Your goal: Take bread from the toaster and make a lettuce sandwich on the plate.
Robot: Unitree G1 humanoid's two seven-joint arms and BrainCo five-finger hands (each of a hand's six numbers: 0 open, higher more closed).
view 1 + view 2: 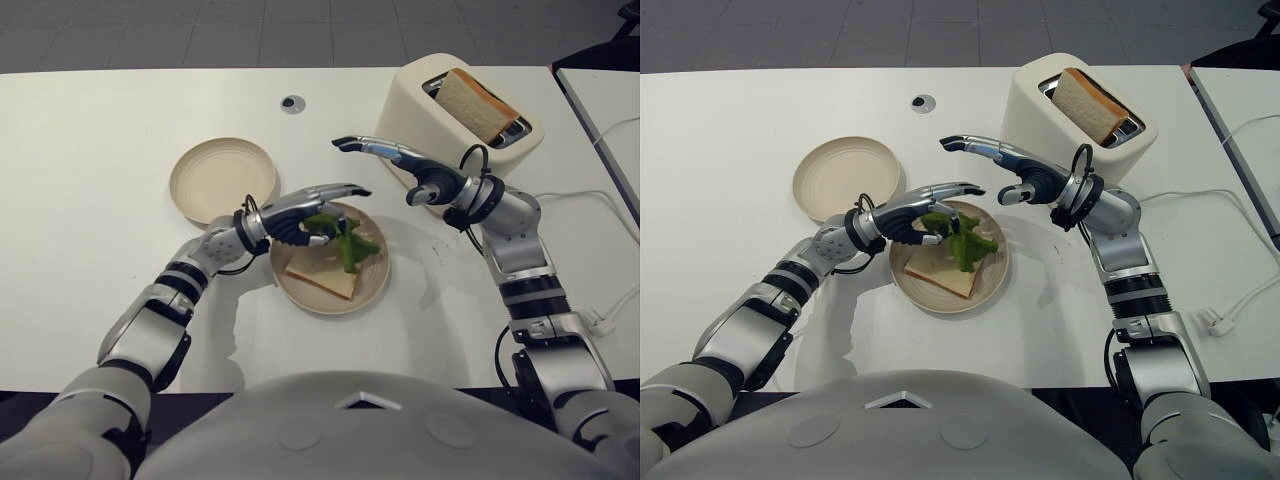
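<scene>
Lettuce [347,243] pinched in left hand [288,216], hanging over bread slice [325,281] on plate [376,284]. Right hand [412,167] spread wide, holding nothing, between plate and toaster [420,112]. Second slice [478,103] stands in toaster slot. Spare dish [222,180] on worktop [100,130], just left of plate.

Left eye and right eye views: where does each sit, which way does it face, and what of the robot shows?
Left eye view: on the head, facing forward and down at the table; both arms show, left hand over the plate, right hand open near the toaster.
Right eye view: same head, slightly to the right, same heading; both arms again, left hand gripping the lettuce.
Shared: the same scene, with plate, bread slice, toaster and both hands; everything sits a little further left in the right eye view.
</scene>
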